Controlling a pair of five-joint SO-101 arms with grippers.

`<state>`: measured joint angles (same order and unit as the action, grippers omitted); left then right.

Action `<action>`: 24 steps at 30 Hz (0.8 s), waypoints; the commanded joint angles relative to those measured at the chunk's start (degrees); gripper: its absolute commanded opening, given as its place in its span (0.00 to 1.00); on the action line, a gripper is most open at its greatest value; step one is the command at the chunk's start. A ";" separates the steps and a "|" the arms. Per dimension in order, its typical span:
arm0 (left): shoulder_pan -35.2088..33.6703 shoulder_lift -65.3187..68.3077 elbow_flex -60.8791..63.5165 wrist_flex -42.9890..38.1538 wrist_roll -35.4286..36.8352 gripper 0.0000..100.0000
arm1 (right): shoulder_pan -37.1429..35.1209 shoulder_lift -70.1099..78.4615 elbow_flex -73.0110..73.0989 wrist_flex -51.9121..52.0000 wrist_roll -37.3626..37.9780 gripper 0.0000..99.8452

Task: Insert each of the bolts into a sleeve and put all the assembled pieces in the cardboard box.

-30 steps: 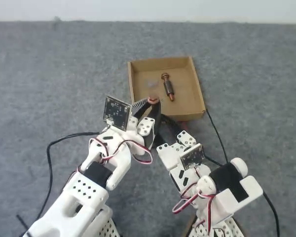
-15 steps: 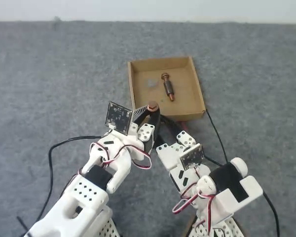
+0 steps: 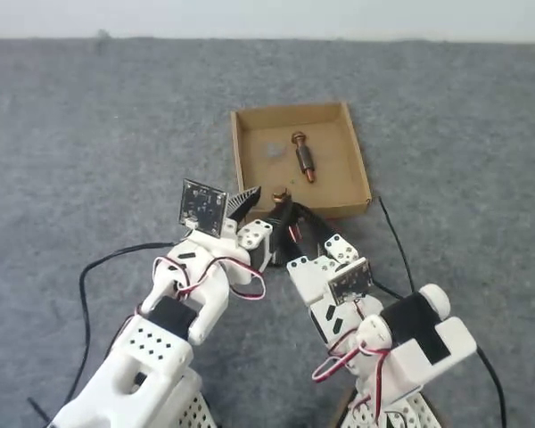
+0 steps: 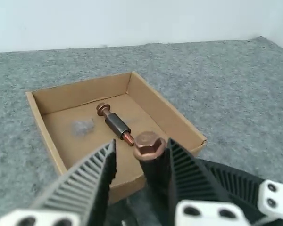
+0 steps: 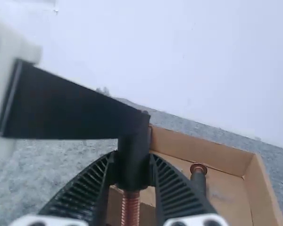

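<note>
A copper bolt [image 3: 279, 193] stands head-up in a black sleeve [image 5: 132, 165], just in front of the cardboard box [image 3: 290, 110]. My right gripper [image 3: 282, 216] is shut on the sleeve, and the bolt's thread [image 5: 129, 209] pokes out below it. My left gripper [image 3: 259, 200] is open around the bolt head [image 4: 146, 144]; one finger [image 4: 92, 172] stands well off it and the other [image 4: 186, 172] close beside it. One assembled bolt and sleeve [image 3: 303, 157] lies inside the box [image 4: 85, 92], also visible past my right fingers [image 5: 196, 172].
Grey carpet [image 3: 107, 134] surrounds the box on all sides. Black cables [image 3: 116, 254] trail over the carpet left of the left arm, and another cable [image 3: 390, 236] runs right of the box's near corner. A pale smudge [image 4: 80, 125] marks the box floor.
My left gripper was shut on the bolt head and has opened, drawing slightly back and to the left. The bolt stays in the sleeve held by my right gripper.
</note>
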<state>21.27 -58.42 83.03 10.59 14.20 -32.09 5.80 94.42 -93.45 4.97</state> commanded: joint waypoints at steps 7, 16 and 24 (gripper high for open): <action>1.76 -7.30 -0.40 1.05 1.76 0.16 | 0.92 -0.40 1.14 -0.04 -0.09 0.01; 3.78 -34.73 -0.75 19.08 4.31 0.16 | 0.92 -0.40 1.14 0.04 -0.09 0.01; -11.16 -44.66 4.00 24.53 4.31 0.15 | 1.01 -0.22 1.23 0.04 0.00 0.01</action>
<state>17.05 -100.88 85.41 34.59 17.63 -32.09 5.80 94.42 -93.45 4.97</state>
